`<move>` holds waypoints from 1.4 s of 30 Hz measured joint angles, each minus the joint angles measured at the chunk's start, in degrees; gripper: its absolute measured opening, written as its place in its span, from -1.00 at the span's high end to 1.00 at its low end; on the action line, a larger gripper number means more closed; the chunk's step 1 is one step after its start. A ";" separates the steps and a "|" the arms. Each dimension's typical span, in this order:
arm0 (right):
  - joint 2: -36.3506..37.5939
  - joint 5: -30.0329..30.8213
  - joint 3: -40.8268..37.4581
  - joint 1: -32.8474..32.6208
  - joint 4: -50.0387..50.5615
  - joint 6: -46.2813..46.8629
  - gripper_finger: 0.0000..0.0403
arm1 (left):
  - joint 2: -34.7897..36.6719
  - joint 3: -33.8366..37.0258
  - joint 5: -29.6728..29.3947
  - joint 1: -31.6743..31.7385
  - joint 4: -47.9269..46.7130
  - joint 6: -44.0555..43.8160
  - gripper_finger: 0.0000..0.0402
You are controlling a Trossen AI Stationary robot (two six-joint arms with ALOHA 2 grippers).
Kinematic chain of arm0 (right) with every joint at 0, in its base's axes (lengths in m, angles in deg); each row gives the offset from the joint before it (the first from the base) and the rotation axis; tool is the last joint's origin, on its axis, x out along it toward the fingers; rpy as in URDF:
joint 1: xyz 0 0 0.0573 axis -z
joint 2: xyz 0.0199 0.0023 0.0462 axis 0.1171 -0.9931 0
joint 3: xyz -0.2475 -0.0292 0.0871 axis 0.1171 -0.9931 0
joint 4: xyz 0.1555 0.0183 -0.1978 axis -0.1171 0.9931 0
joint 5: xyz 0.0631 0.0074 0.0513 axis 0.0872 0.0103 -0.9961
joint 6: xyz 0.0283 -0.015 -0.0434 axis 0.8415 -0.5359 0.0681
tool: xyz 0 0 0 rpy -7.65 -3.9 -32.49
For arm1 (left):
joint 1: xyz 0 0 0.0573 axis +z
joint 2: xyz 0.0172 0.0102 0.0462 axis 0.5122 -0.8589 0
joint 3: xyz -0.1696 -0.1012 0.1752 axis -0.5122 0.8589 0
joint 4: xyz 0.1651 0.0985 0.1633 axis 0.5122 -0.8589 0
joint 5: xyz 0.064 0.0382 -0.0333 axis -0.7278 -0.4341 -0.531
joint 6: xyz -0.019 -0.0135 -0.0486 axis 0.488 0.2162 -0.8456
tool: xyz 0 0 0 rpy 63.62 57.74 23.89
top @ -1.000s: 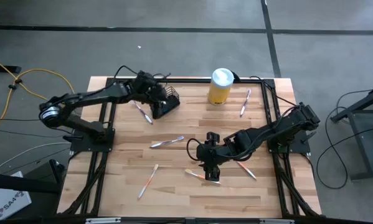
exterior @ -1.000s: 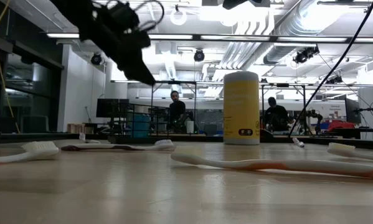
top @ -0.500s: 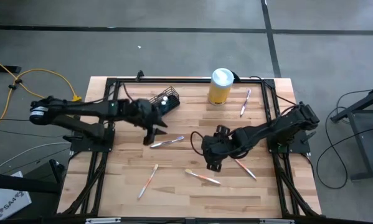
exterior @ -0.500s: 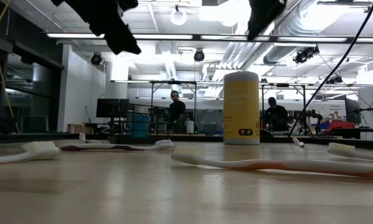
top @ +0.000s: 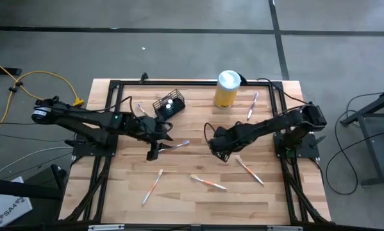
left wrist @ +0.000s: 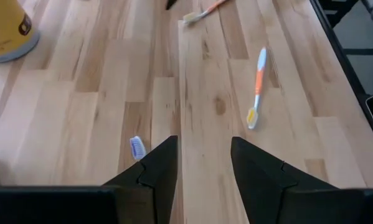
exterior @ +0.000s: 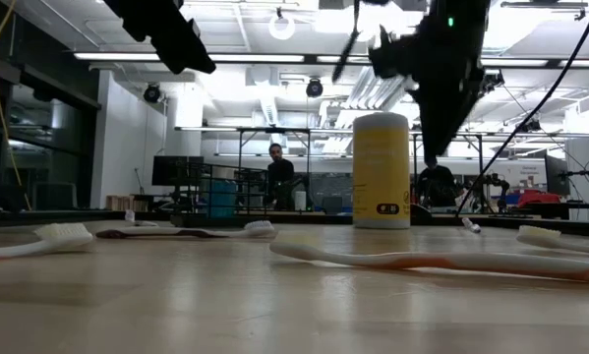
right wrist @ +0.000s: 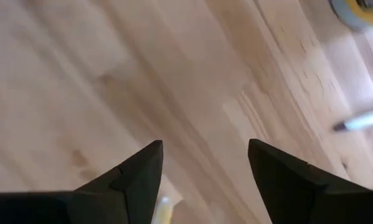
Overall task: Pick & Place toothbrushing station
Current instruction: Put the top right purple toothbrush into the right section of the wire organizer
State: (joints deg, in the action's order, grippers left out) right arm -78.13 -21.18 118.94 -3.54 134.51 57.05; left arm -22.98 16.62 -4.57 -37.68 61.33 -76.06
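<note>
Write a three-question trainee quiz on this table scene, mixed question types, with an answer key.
1. True or false: the left gripper is shut on a toothbrush.
2. What stands nearest the black wire-mesh holder: A) the yellow canister, B) a laptop, C) a mug?
3. Fill in: both grippers' jaws are ____.

Key
1. False. It hangs open above the wooden table, holding nothing.
2. A.
3. Open; the right gripper holds nothing either.

Bright overhead lights glare in low view; right wrist view blurred
</note>
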 joint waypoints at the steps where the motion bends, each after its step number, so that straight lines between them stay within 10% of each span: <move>1: -0.01 -0.02 -0.87 0.84 0.22 1.02 -0.14 | 0.02 0.01 -0.03 -0.02 0.12 -0.49 0.28; 14: 4.23 1.32 -6.24 12.94 1.62 2.74 -0.14 | 0.01 -0.01 -0.56 -0.03 0.02 -2.06 0.28; 29: 36.98 -1.82 -28.13 31.81 -6.93 12.57 -0.14 | 0.02 -0.01 -0.50 -0.03 0.02 -2.44 0.28; 42: 35.01 -2.75 -29.85 46.02 -13.14 12.24 -0.14 | 0.02 -0.01 -0.48 -0.03 0.06 -2.46 0.28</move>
State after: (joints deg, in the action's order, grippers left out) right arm -43.12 -23.93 89.09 42.48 121.38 69.29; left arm -22.96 16.61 -5.05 -37.71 61.39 -78.52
